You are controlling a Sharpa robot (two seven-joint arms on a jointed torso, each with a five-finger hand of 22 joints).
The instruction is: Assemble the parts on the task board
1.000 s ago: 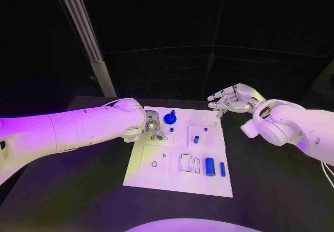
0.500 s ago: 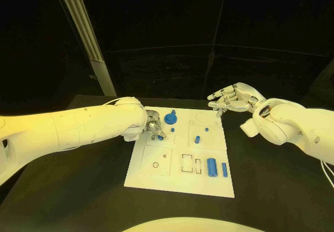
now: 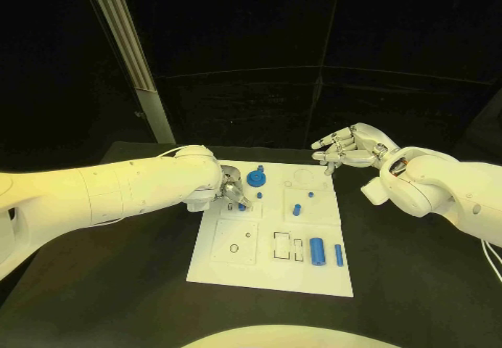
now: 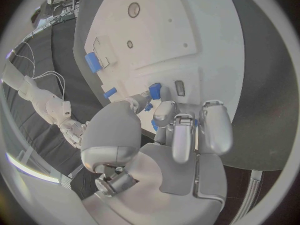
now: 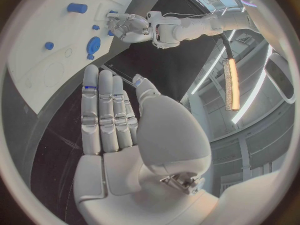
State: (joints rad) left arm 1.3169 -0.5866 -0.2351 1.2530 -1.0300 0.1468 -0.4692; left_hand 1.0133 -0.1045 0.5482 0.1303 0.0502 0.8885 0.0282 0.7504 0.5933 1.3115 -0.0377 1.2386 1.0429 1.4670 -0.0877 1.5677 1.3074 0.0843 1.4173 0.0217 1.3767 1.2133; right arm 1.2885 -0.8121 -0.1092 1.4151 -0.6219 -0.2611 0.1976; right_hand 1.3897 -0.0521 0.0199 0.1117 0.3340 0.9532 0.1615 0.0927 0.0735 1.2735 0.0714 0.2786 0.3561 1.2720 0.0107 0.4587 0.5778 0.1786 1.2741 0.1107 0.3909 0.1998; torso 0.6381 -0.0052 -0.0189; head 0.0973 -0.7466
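One small blue part [image 3: 239,206] pinched by left hand [image 3: 230,190] on task board [image 3: 236,268]; right hand [image 3: 350,148] spread, empty.

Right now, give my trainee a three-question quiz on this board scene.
1. True or false: the right hand holds a part.
2. Which hand is working at the board? A) left B) right C) both
3. Fill in: the blue cylinder lies near the board's ____ edge, seen from the head view.

Key:
1. False; it hangs open past the board's far corner.
2. A; the left hand has fingers on a small part there.
3. Near.
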